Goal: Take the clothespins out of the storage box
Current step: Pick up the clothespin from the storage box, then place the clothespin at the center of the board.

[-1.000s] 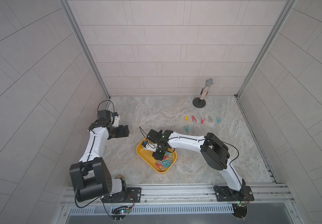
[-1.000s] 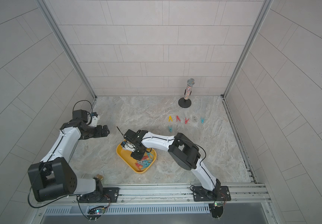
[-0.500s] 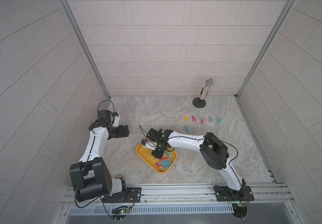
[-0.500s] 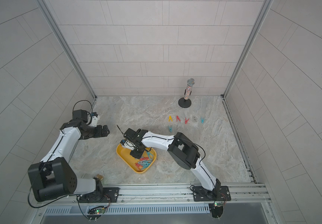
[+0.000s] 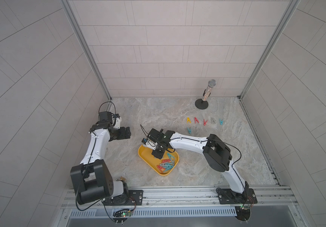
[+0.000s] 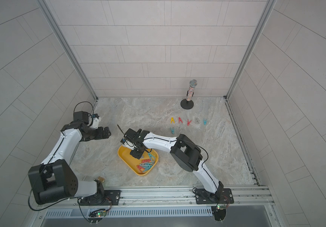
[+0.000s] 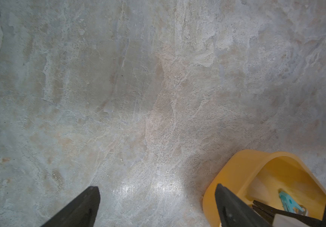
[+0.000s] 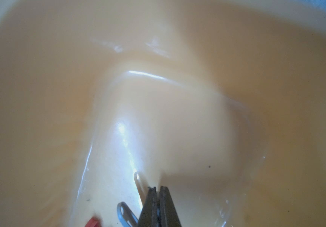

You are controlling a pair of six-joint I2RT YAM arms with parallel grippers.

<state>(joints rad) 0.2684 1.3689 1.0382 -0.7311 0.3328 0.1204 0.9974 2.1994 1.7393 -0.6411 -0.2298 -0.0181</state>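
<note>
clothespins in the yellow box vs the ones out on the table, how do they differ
The boxed clothespins lie heaped and overlapping at one end of the storage box; the table clothespins lie apart, five in a row and a teal one nearby. The boxed clothespins show teal, red and grey; the table clothespins add a yellow one. Both are the same A-shaped pegs.

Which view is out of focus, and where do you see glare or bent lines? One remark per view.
Right wrist view: the storage box is soft and out of focus, with white glare streaks on its floor. Left wrist view: sharp, with a bright sheen on the table. Both top views: evenly lit, and the lines of the wall tiles run straight.
</note>
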